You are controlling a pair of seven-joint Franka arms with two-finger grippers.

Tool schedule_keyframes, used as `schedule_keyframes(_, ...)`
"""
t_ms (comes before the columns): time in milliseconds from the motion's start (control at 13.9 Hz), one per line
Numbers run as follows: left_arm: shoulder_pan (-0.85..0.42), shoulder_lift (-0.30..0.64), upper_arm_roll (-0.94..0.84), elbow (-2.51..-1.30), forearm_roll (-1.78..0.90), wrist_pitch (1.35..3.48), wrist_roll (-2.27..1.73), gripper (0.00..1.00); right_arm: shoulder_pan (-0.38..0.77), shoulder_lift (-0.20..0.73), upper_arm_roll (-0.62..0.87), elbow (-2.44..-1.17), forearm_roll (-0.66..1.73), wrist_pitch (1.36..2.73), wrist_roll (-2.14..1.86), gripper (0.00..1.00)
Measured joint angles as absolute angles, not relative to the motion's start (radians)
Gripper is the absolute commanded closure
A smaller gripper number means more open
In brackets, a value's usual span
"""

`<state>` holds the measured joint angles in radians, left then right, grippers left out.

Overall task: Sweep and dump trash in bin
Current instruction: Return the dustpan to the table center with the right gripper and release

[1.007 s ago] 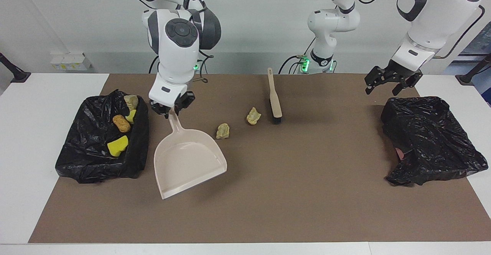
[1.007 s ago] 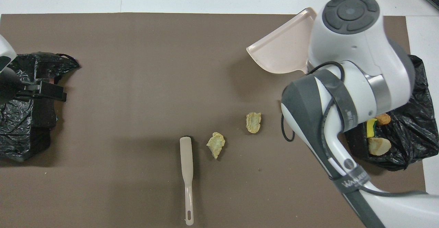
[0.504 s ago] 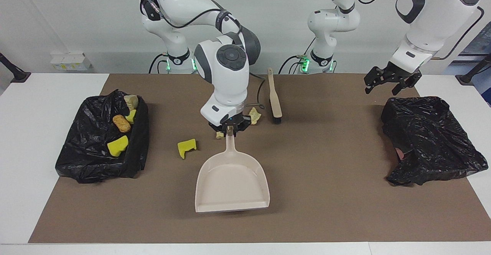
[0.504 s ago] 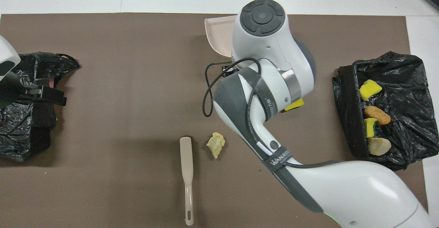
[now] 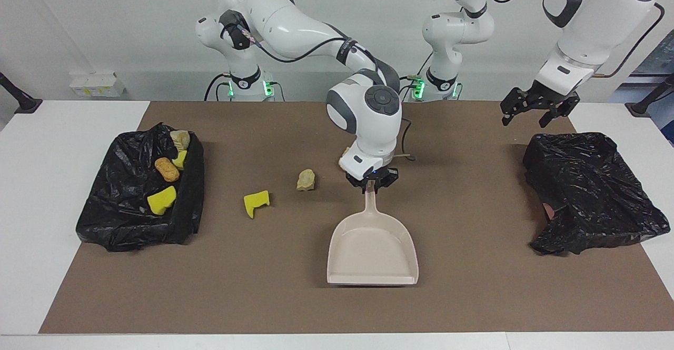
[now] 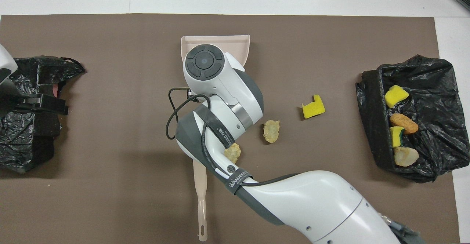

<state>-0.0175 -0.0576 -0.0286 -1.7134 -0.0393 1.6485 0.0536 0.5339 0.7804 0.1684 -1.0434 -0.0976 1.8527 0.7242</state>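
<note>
1. Two black-bagged bins, one at each short edge of the brown mat [image 5: 474, 297]: the bin at the right arm's end [image 5: 100, 218], holding scraps, and the bin at the left arm's end [image 5: 595, 181], crumpled. Neither moved since a second ago.
2. Stretched out over the middle of the mat now: right gripper [image 5: 372, 182], fingers clamped narrow on the dustpan handle. A second ago was beside the bin at the right arm's end.
3. Waiting high over the crumpled bin at the left arm's end: left gripper [image 5: 533, 110], fingers spread wide and holding nothing, placed almost as a second ago.
4. Carried along with the right gripper: beige dustpan [image 5: 373, 250], now mid-mat, its mouth squared toward the mat edge farthest from the robots. Was skewed a second ago. Cannot tell whether touching the mat.
5. Unmoved near the mat edge closest to the robots: brush [image 6: 200, 200], only its handle showing overhead under the right arm.
6. Three scraps loose on the mat, toward the right arm's end from the dustpan handle: yellow sponge chunk [image 5: 256, 202], unseen a second ago; beige lump [image 5: 306, 179]; second beige lump [image 6: 232, 152], beside the brush and half covered by the arm.
7. Four scraps unchanged in the bin at the right arm's end: large yellow chunk [image 5: 161, 200], orange-brown lump [image 5: 167, 169], small yellow piece [image 5: 180, 159], pale lump [image 5: 180, 138].
</note>
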Motion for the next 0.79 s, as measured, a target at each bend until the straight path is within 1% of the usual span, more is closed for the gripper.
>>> schedule_keyframes(216, -0.017, -0.061, -0.029, -1.707, -0.039, 1.637, 0.053, 0.00, 0.539, 0.802, 0.187, -1.042, -0.091, 1.912, 0.727, 1.00)
schedule_keyframes(288, -0.017, -0.062, -0.029, -1.704, -0.039, 1.618, 0.053, 0.00, 0.543, 0.810, 0.190, -1.041, -0.088, 1.917, 0.730, 0.96)
schedule_keyframes(432, -0.018, -0.064, -0.031, -1.698, -0.039, 1.587, 0.053, 0.00, 0.545, 0.817, 0.204, -1.041, -0.075, 1.918, 0.737, 0.84)
schedule_keyframes(504, -0.018, -0.064, -0.033, -1.698, -0.039, 1.580, 0.054, 0.00, 0.544, 0.817, 0.206, -1.041, -0.065, 1.918, 0.737, 0.75)
schedule_keyframes(792, -0.018, -0.064, -0.036, -1.698, -0.039, 1.573, 0.054, 0.00, 0.540, 0.817, 0.206, -1.042, -0.058, 1.907, 0.750, 0.57)
